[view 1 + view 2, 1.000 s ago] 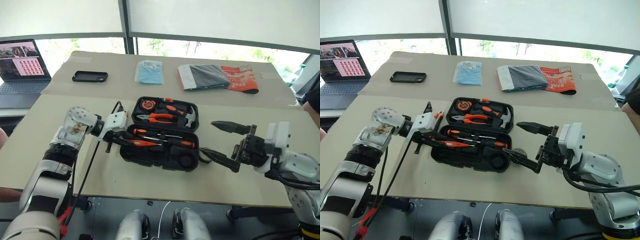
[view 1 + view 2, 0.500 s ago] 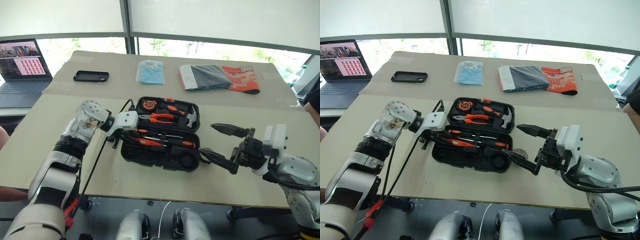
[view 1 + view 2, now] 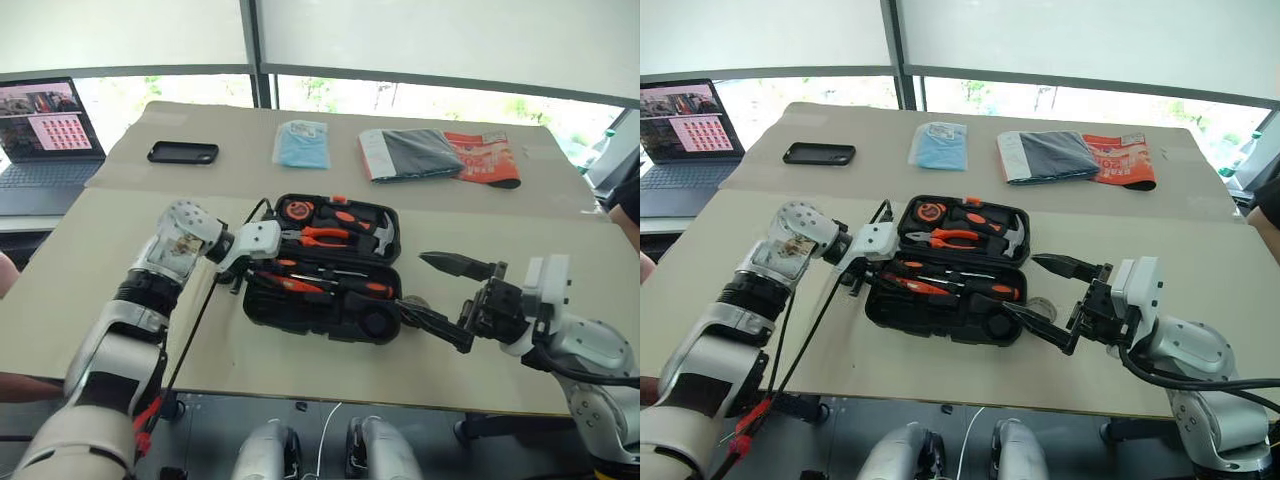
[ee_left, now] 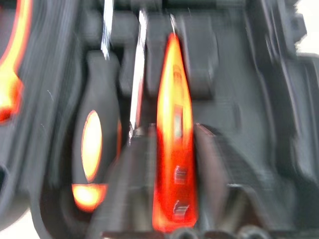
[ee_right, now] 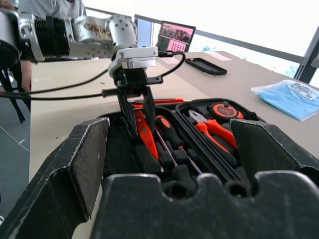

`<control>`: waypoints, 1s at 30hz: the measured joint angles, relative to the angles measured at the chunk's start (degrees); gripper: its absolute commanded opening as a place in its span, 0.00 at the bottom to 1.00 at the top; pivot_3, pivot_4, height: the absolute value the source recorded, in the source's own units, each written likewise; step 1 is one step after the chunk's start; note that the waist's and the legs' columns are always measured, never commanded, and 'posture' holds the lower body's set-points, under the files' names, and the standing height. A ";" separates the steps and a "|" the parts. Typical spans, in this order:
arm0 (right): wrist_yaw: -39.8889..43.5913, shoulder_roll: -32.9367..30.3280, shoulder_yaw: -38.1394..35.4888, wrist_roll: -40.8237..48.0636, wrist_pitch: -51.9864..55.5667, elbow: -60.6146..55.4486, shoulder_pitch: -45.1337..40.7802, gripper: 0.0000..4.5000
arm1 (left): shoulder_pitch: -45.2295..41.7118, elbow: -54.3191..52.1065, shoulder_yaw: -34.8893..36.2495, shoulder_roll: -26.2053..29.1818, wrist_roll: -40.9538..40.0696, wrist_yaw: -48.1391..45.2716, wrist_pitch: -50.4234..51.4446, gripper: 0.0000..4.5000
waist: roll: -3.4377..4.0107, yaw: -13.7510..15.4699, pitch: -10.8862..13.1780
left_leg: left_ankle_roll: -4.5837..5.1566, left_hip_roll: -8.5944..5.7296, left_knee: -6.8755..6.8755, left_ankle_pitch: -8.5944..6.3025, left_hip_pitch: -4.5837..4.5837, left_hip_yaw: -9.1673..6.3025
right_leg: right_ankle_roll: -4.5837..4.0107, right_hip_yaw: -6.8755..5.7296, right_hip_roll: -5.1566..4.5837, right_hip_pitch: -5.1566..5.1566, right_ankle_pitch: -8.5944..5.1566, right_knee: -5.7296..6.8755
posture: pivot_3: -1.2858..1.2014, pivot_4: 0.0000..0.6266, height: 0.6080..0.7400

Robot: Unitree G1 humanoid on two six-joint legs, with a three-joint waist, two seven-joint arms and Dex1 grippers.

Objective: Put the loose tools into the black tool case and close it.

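Inside ribbed black plastic case [image 3: 940, 310], glossy tapered orange knife [image 4: 174, 129].

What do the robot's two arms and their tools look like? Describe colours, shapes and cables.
Both arms are silver-grey metal with black ribbed joint sections. Each left tool and right tool has two slim, pointed black fingers on a white wrist block. Loose black cables run along the left arm; a black cable loops at the right forearm.
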 measured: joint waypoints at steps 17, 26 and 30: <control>1.97 2.07 1.85 -2.06 -1.28 4.97 0.53 1.00 | 0.35 5.18 7.88 -1.79 -9.32 -5.13 -7.28 0.07 | 0.01 -0.19 0.00 | 0.01 0.00 0.11 -0.01 -0.03 0.02 | 0.04 -0.01 0.03 0.02 0.04 0.01 | 0.52 0.24 1.00; 1.37 2.80 1.82 -2.99 -2.27 4.97 2.35 1.00 | 2.71 8.72 6.37 -3.21 -6.46 -4.01 -10.85 0.00 | 0.01 -0.19 0.00 | 0.03 0.00 0.12 -0.02 -0.04 0.02 | 0.05 -0.01 0.02 0.01 0.04 0.01 | 0.52 0.24 1.00; 1.30 2.91 1.82 -3.15 -2.35 4.97 2.35 1.00 | 2.51 10.48 6.36 -3.79 -5.73 -2.24 -11.37 0.00 | 0.01 -0.16 0.00 | 0.05 0.01 0.12 -0.04 -0.01 0.01 | 0.05 -0.01 0.01 0.03 0.05 0.02 | 0.52 0.24 1.00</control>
